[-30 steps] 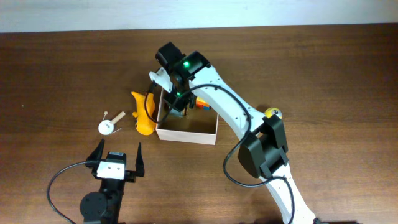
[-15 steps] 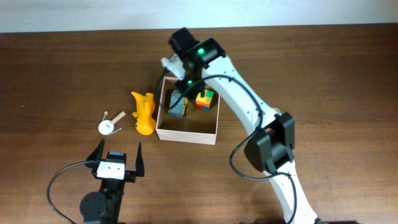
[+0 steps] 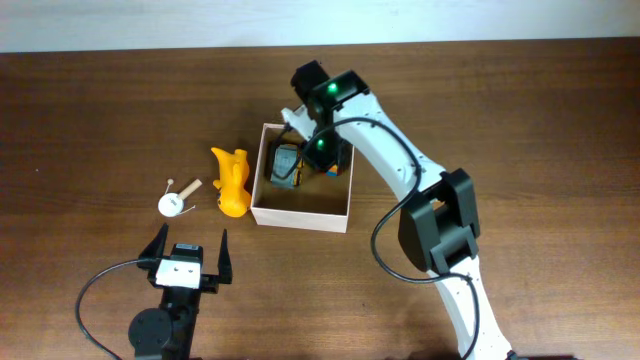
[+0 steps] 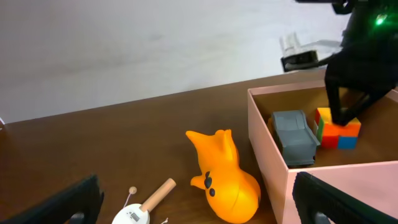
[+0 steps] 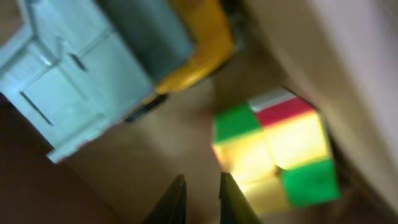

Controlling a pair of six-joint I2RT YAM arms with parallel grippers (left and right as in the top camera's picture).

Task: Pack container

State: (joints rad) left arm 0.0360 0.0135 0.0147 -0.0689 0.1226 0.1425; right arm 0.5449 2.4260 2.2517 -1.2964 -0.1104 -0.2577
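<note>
Brown table: right end effector nearly closed, empty, inside container; left end effector wide open, empty.

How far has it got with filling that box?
Two toys lie in the container: a grey truck and a coloured cube. The right pincer hangs empty above them, nearly closed. Not yet packed: the orange toy and the small white piece. The left pincer sits open.

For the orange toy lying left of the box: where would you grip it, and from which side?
Likely from straight above, closing across the narrower neck of the orange toy. It lies flat on the table alongside the container, and its bulbous end sits close to that left wall, leaving little finger room.
</note>
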